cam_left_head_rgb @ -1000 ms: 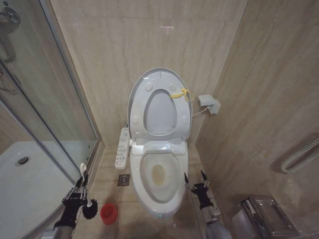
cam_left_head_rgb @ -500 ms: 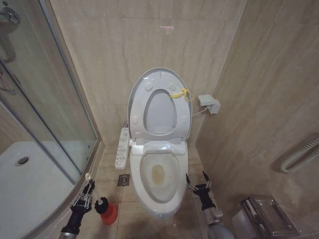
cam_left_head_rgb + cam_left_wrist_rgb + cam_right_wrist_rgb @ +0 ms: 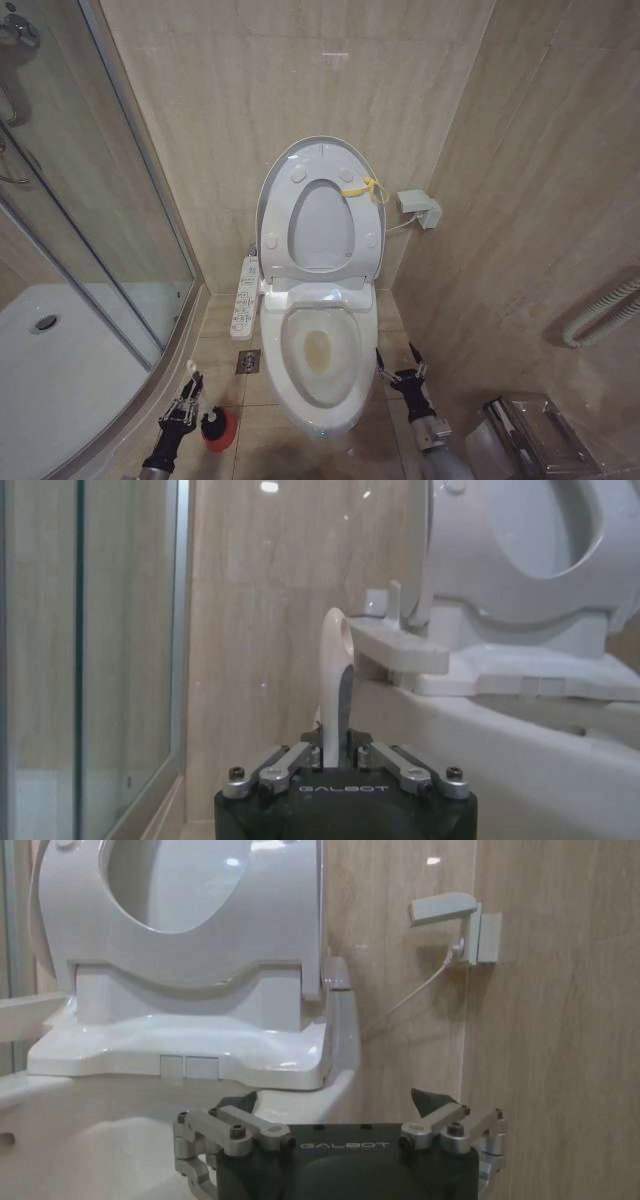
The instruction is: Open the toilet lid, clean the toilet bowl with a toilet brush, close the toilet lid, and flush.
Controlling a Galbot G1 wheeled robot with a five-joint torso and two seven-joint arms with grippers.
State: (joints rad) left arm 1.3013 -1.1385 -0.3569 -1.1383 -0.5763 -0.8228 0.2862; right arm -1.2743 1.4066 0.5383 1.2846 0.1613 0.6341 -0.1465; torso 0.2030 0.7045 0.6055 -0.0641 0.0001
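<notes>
The toilet lid [image 3: 322,155] stands raised against the far wall, with the ring seat [image 3: 322,225] upright against it; a yellow tie [image 3: 363,189] hangs at the lid's right edge. The toilet bowl [image 3: 322,355] lies open below, a yellowish stain visible at its bottom.

The left gripper [image 3: 181,408] is low at the near left, over the floor tiles between the shower tray [image 3: 60,370] and the bowl. Its fingers [image 3: 290,759] are pressed together on the white handle of the toilet brush [image 3: 192,375] (the left wrist view shows the handle rising straight up from between them). The black bristle head sits at the red holder [image 3: 221,430], just to the right of the gripper; whether the head is fully seated in the cup cannot be determined.

The right gripper [image 3: 402,372] hangs near the floor just right of the bowl, not touching it. Its fingers [image 3: 232,1119] are spread apart and hold nothing.

A control panel [image 3: 245,295] projects from the bowl's left side. A wall socket [image 3: 419,208] is mounted to the right of the lid.
</notes>
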